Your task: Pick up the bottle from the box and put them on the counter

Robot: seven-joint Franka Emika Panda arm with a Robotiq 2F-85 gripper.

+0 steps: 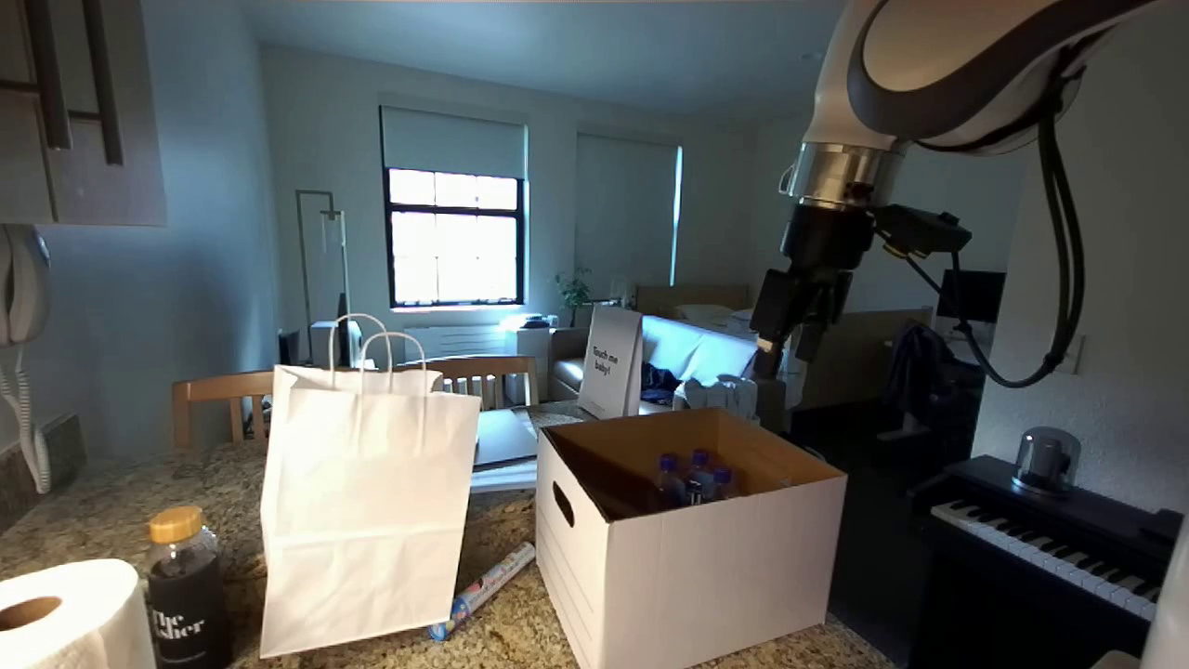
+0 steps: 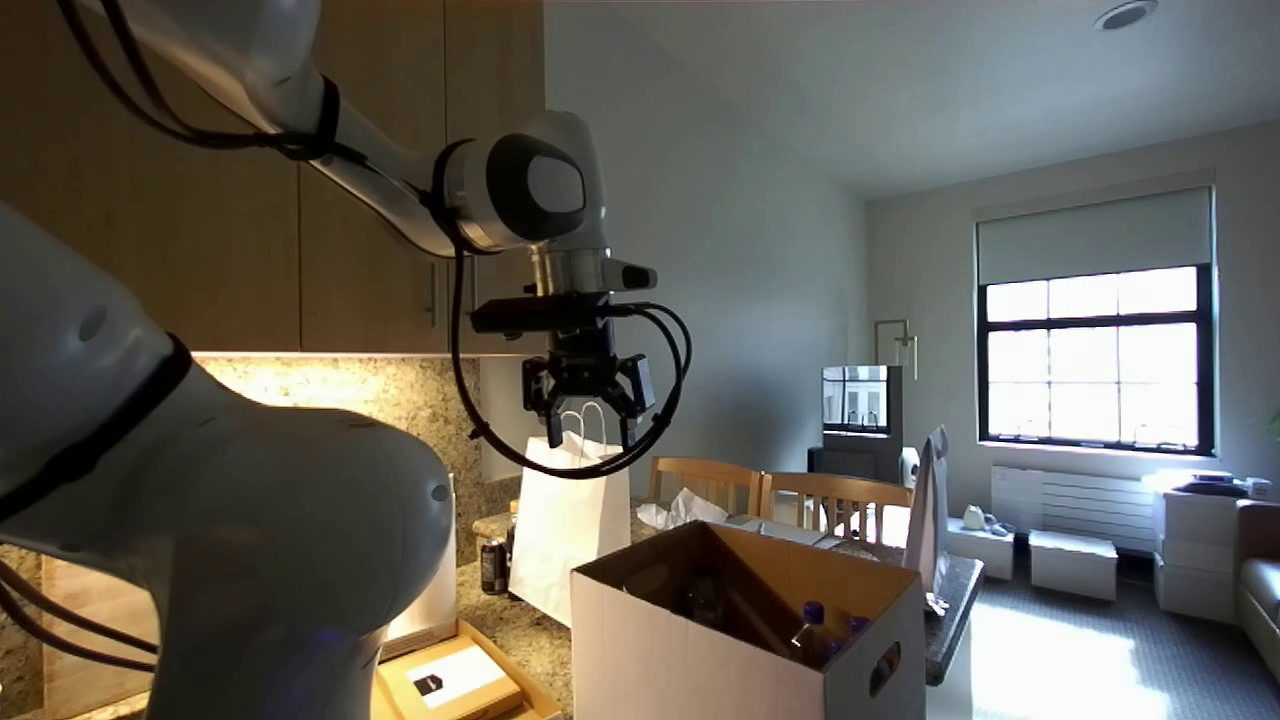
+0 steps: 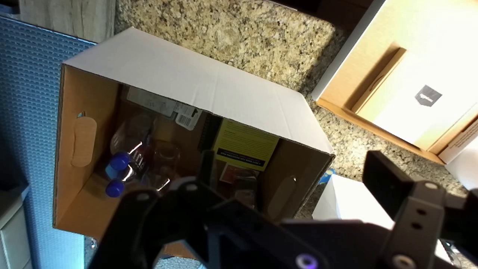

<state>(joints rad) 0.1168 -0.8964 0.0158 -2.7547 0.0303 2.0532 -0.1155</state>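
at the left of an exterior view your worktop point(image 1: 520, 609) meets the wall point(image 1: 176, 344), and a paper roll point(image 1: 102, 623) and a dark jar point(image 1: 189, 599) stand on that side, with bare stone behind the jar. next a white paper bag point(image 1: 367, 502) stands upright. between it and the box point(image 1: 725, 576) you have a lane, partly filled by a printed tube point(image 1: 488, 587) lying on the worktop. the box stands just beside the right edge, leaving you a thin strip there; beyond that edge is a piano point(image 1: 1045, 559). the wrist view gives you bare worktop along one long side of the box, and a narrow gap between its corner and a shallow carton point(image 3: 338, 87). your bottles point(image 1: 669, 481) are inside the box, near the end farther from the bag. your gripper point(image 2: 592, 437) hangs higher than the box's rim in both exterior views, its fingers wide apart, with free air between them and the rim.

counted left to right, you have one roll, one jar, one paper bag, one tube and one box; inside it three blue caps point(image 1: 699, 457) show, and how many more bottles lie in there i cannot tell; then one gripper and one piano.
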